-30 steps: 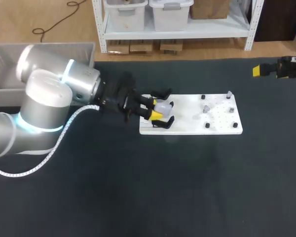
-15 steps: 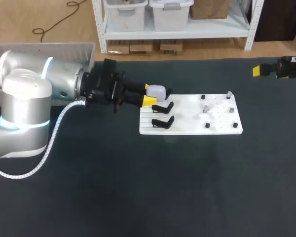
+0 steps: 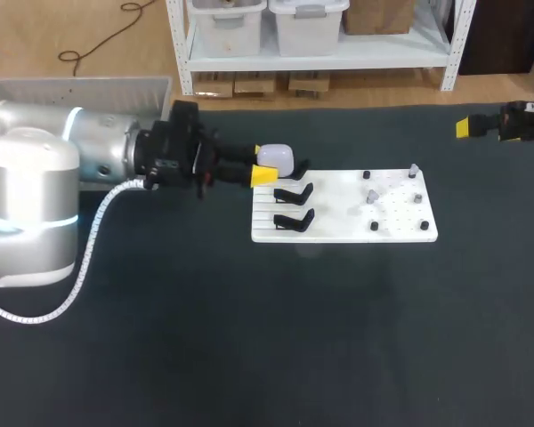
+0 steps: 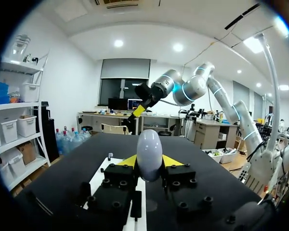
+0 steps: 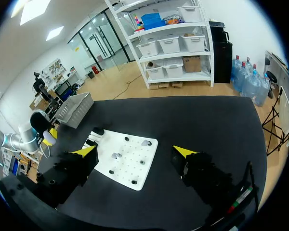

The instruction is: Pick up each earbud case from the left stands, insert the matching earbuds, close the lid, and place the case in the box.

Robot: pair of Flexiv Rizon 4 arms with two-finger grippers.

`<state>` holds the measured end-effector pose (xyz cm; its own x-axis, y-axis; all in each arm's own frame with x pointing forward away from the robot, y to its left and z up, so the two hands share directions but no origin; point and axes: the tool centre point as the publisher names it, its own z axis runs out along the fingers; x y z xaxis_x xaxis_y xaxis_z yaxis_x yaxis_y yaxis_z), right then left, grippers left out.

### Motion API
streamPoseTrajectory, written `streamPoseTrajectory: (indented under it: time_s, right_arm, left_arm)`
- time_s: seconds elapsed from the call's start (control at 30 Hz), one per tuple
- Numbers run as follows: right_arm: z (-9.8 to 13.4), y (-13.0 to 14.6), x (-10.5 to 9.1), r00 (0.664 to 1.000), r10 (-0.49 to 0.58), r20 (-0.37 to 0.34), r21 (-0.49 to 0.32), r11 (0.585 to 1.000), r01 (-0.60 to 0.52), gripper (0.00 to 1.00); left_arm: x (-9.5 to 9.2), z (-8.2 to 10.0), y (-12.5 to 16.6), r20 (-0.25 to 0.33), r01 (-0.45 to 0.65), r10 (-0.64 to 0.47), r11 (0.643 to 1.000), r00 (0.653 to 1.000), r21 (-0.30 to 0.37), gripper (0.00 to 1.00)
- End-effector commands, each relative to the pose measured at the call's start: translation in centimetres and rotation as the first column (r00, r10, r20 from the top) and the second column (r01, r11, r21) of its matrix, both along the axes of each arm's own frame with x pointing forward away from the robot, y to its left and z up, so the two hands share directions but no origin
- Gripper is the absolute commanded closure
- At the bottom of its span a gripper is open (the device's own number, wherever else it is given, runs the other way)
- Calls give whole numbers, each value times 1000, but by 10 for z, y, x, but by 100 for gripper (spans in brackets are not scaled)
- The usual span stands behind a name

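Starting at your far left, the grey box (image 3: 80, 89) sits at the table's (image 3: 249, 356) back corner, right behind your left arm. The left gripper (image 3: 267, 164) points out sideways toward the middle, and its jaws are clamped on the white case (image 3: 277, 157), one yellow tip on each side. The left wrist view shows it well: the case (image 4: 149, 154) stands upright between the tips, held in the air over the left end of the board (image 4: 105, 174).

Just beside the case are the three black stands (image 3: 294, 205) on the white board (image 3: 347, 233). Further right on the board there's a scatter of small pegs (image 3: 374, 226) and a couple of pale bits, too small to say which are earbuds.

Way over at the back right edge your right gripper (image 3: 467, 126) hangs well apart from everything. In its own view the right gripper (image 5: 134, 152) has its jaws wide apart, looking down on the board (image 5: 135, 166).
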<state>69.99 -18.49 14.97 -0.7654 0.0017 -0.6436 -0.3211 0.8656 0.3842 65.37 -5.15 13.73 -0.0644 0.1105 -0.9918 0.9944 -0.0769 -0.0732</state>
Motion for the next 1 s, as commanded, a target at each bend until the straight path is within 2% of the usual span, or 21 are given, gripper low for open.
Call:
streamPoseTrajectory:
  time_s: [0.03,0.67,0.83,1.0]
  right_arm:
    - [0,0,0,1000,1,0,-1,1000,-1,0]
    - [0,0,0,1000,1,0,-1,1000,-1,0]
    - [-5,13,-9,999,35,-23,-16,999,-35,0]
    - [-3,28,-27,997,67,-26,-26,997,-68,0]
  left_arm:
    - [1,0,0,0,2,-2,1000,1000,-1,100]
    - [-1,-1,-2,-1,7,-7,1000,1000,-7,100]
    - [-3,-5,-14,-7,36,-37,999,999,-34,100]
    - [-3,-9,-22,-13,70,-70,997,997,-39,100]
